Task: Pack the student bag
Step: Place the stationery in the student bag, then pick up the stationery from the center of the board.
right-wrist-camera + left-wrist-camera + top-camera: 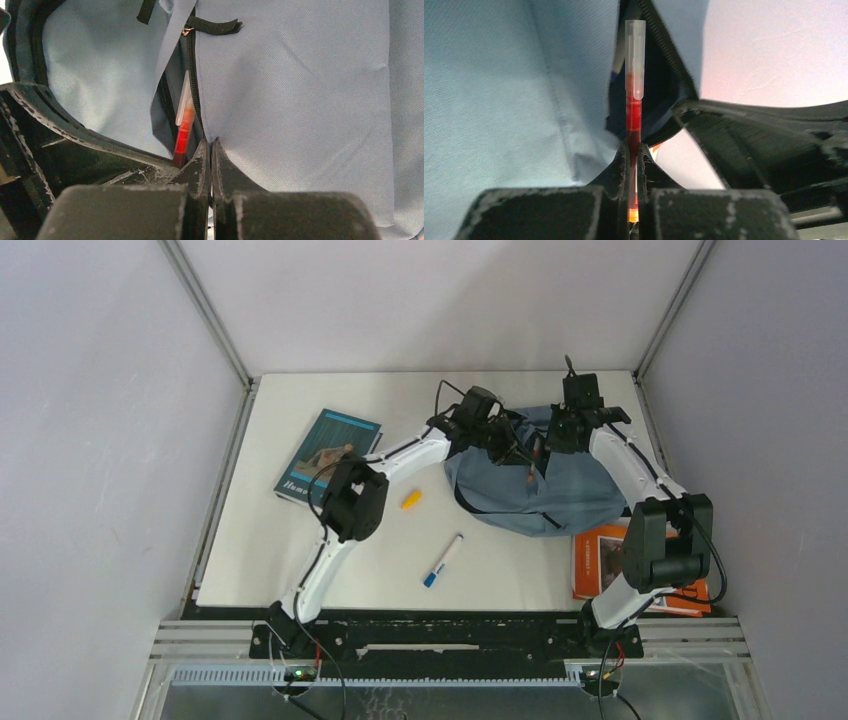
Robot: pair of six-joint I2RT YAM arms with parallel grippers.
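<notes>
Bag is soft, floppy cloth, so right fingers pinched shut on its zip edge seem the sensible hold while left fingers clamp a light pen.

Two books, two pens, one bag

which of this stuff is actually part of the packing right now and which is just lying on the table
In use:
student bag
red pen, at the bag's zip opening
left tool, shut on the pen
right tool, shut at the bag's zip edge

Lying about:
teal book
small yellow item
white marker with a blue cap
orange book
</notes>
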